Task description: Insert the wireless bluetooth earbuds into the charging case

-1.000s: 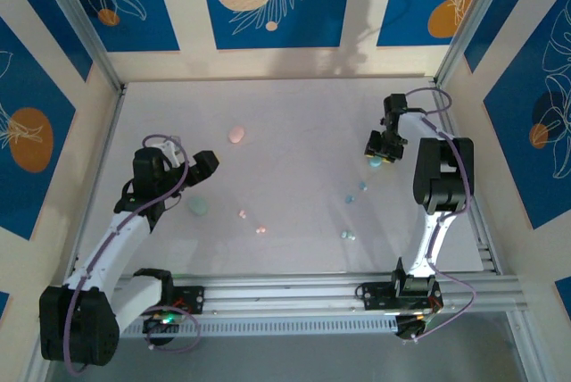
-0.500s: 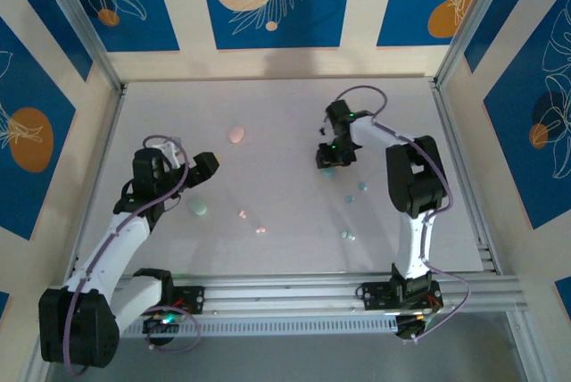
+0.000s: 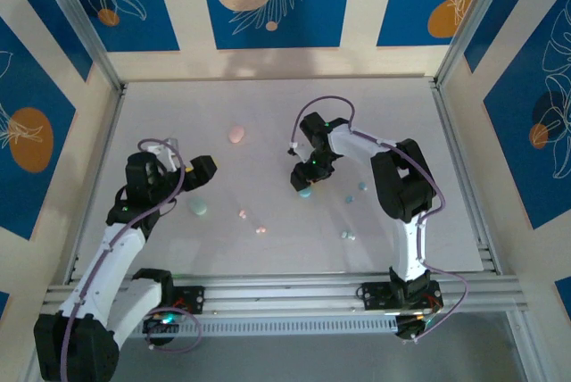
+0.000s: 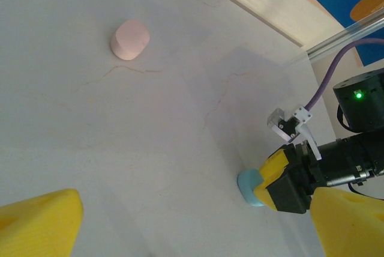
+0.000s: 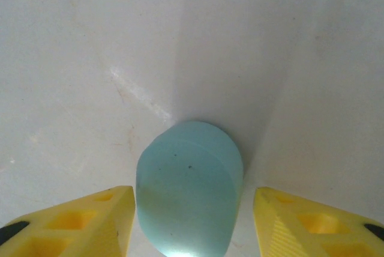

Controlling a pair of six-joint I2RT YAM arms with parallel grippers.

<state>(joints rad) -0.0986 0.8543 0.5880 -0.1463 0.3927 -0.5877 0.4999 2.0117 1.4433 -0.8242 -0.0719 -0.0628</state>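
Seen from above, the pink earbuds (image 3: 242, 214) and blue earbuds (image 3: 362, 186) are specks, too small to tell their shape. The right claw (image 3: 303, 184) covers most of the blue case (image 3: 306, 193). From the left wrist, that case (image 4: 248, 186) is half hidden behind the right claw, and the fingers (image 4: 39, 221) of the left claw (image 4: 195, 209) run off the bottom edge. From the right wrist, the case's near end and both fingers (image 5: 90, 224) are cut off too.
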